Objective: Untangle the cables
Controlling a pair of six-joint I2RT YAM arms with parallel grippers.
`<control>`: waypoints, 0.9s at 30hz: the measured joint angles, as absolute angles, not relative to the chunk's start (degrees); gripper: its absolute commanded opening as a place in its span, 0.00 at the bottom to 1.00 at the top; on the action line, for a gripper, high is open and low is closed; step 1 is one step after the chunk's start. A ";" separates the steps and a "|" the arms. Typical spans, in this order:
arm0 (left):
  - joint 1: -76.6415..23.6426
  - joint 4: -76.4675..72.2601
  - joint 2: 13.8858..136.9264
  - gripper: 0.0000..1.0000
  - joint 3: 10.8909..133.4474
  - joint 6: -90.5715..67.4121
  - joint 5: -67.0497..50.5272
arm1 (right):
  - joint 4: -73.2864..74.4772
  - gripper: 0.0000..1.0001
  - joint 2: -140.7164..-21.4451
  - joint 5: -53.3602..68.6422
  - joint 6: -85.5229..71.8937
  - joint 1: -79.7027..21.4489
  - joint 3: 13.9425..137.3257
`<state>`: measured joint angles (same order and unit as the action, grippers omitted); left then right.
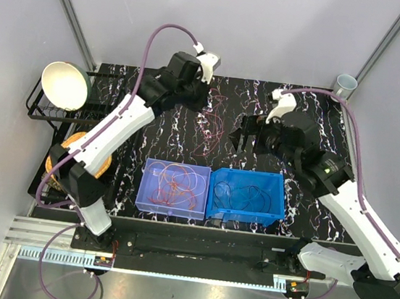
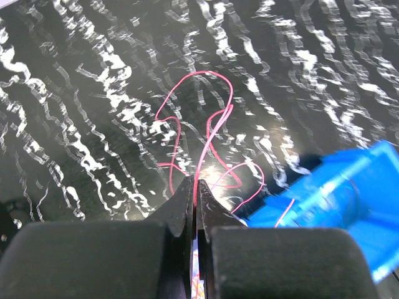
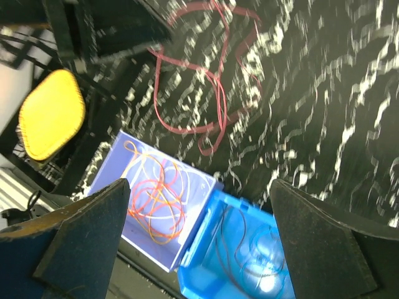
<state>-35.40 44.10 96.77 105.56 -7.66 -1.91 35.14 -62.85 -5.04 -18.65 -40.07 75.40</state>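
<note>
One red cable (image 1: 207, 132) was loose on the black marbled table (image 1: 378, 127), lying between the two arms and just beyond the two bins. It had a few open loops crossing each other and, as far as I could see, no tight knot.

The rest of the cables were already binned. Orange and white coils sat in the pale blue bin (image 1: 151, 200), and thin dark ones in the darker blue bin (image 1: 244, 215) touching it on the right.

Handling, my read: very light, limp, thin wire with no stiffness to speak of. It would drape and drag rather than push, and loops would snag on each other if pulled fast. The slick jacket on a glossy top meant it would slide easily. Best hold was on a single strand near an end or at the outside of a loop, not where strands crossed.

Orientation: in the top view the long axis ran far-to-near. The far end was up by the left gripper (image 2: 193, 184) and the loose loops trailed toward the bins. I couldn't pick out a free tip in any view.

The left gripper was clenched. In the wrist view the red strands converged right at its fingertips, so it looked pinched on the cable at the far end, well above the table.

The right gripper (image 3: 198, 193) was spread wide with nothing in it. It hung above the table beside the red loops, with both bins visible beneath it.
</note>
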 measured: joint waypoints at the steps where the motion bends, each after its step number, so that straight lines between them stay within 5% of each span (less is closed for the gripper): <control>1: -35.38 44.56 96.33 0.00 106.21 -7.16 -3.16 | 35.00 1.00 -62.85 -4.71 -17.72 -40.07 76.42; 20: -37.17 50.78 87.74 0.00 108.01 -1.85 -24.12 | 33.78 0.99 -65.60 7.46 -3.86 -40.05 90.52; 27: -37.54 51.09 84.68 0.00 108.03 -1.83 -27.29 | 33.67 0.92 -68.73 9.61 -0.21 -40.05 91.77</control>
